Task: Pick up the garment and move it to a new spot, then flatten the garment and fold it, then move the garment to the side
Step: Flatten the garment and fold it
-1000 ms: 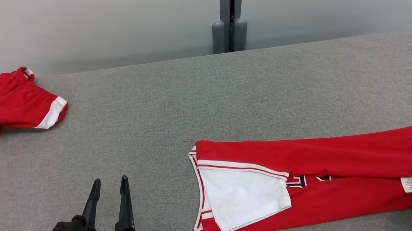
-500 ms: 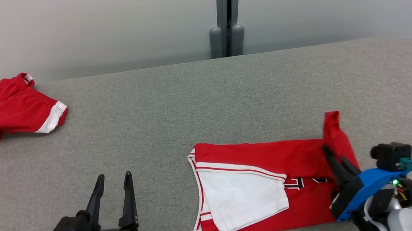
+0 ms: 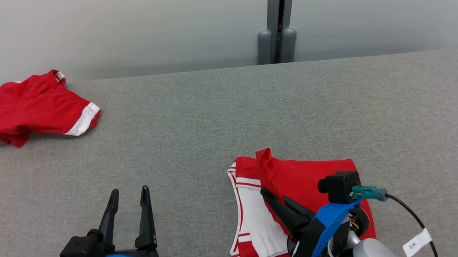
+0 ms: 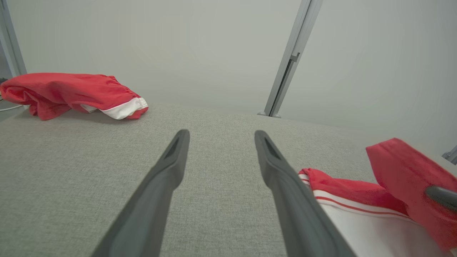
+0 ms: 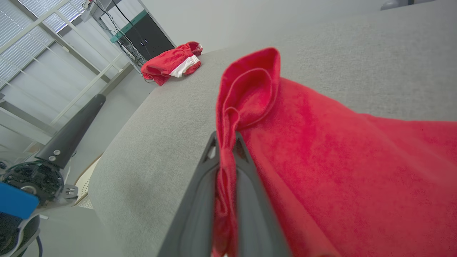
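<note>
Garment now about half as long as a second ago: its right end is doubled over leftward, and the raised red edge stands above the striped collar end, at the counter's near side, right of middle. The head camera has shifted too, so the shorts at the far left corner only seem moved. The right wrist view shows the right gripper clamped on a bunched red hem, fabric draping off to its right. The head view adds the white panel and striped trim beneath. In the left wrist view the left gripper has fingers apart over bare counter, garment just right of it, not touching.
</note>
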